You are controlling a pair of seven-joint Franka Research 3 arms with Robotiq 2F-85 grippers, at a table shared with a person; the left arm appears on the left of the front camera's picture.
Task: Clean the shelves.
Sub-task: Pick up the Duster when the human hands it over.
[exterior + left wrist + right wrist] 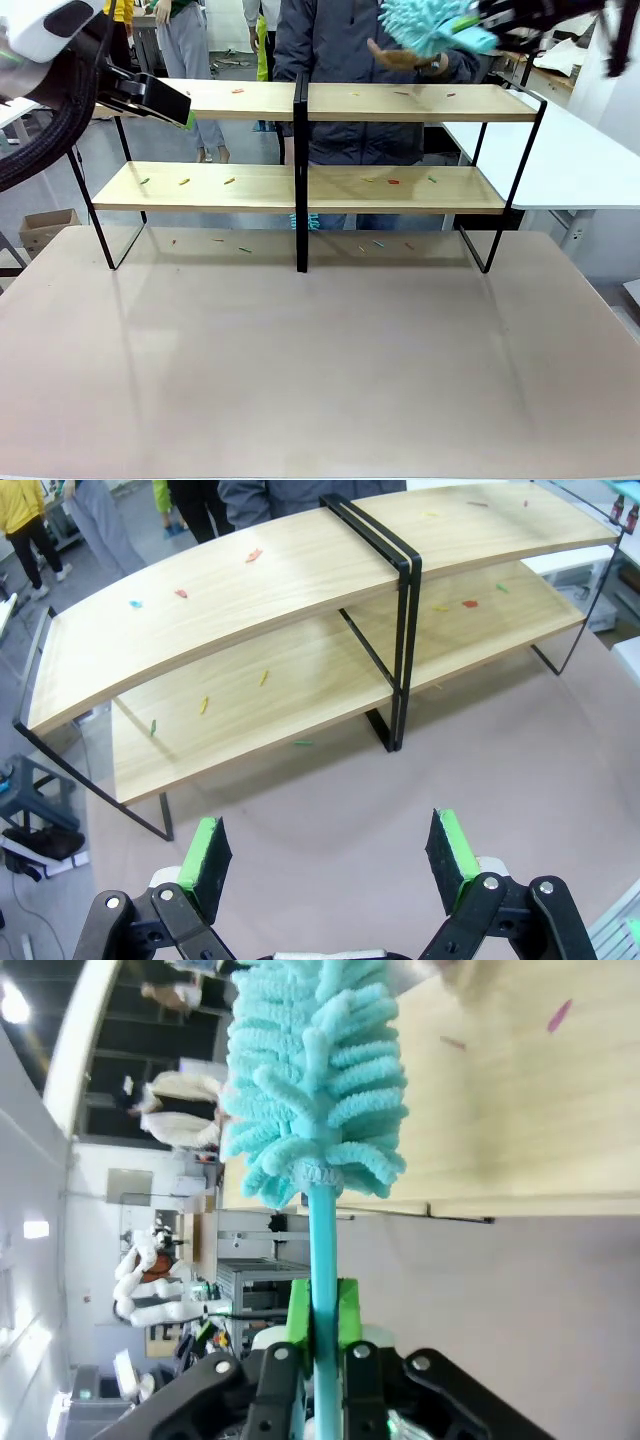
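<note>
The shelves (400,102) are two long light-wood boards on a thin black frame with a black centre upright, standing at the far side of the table. Several small coloured scraps (393,182) lie scattered on both boards. My right gripper (490,18) hovers above the top board's right half, shut on the handle of a turquoise fluffy duster (430,25). In the right wrist view the duster (310,1080) rises from my right gripper (322,1305) beside the top board (520,1110). My left gripper (175,108) is open with nothing in it near the shelves' left end, and the left wrist view shows the left gripper (328,855) in front of the shelves (250,610).
A person stands behind the shelves, one hand (405,58) just under the duster head. A few scraps (245,250) lie on the beige tabletop (320,380) under the rack. A white table (570,160) adjoins at the right, and a cardboard box (45,228) sits on the floor at left.
</note>
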